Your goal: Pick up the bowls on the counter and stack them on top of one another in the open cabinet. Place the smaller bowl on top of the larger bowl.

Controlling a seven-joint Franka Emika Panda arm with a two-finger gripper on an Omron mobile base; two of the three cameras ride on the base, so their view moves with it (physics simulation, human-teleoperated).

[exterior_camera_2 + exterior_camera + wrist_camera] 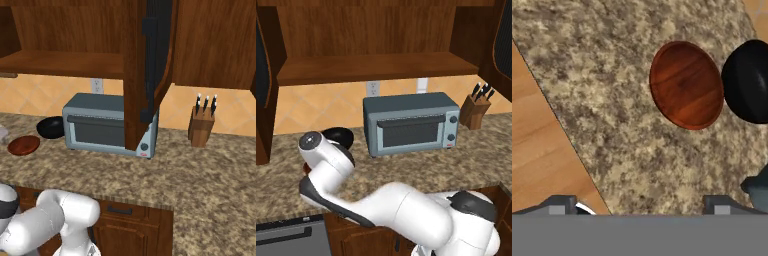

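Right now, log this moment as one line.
gripper: open, empty, above counter | reddish-brown bowl: on counter | black bowl: beside it | open cabinet: no bowls

A grey toaster oven (411,123) stands against the tiled wall, a wooden knife block (475,111) well to its right.

bare tabletop (612,125) surrounds the brown bowl (686,84) on three sides; the black bowl (748,81) stands just beside it.

Arm (381,205) bent low, elbow fwd. Tool (639,202) faces down, jaws spread wide, nothing betw. fingertips (562,204).
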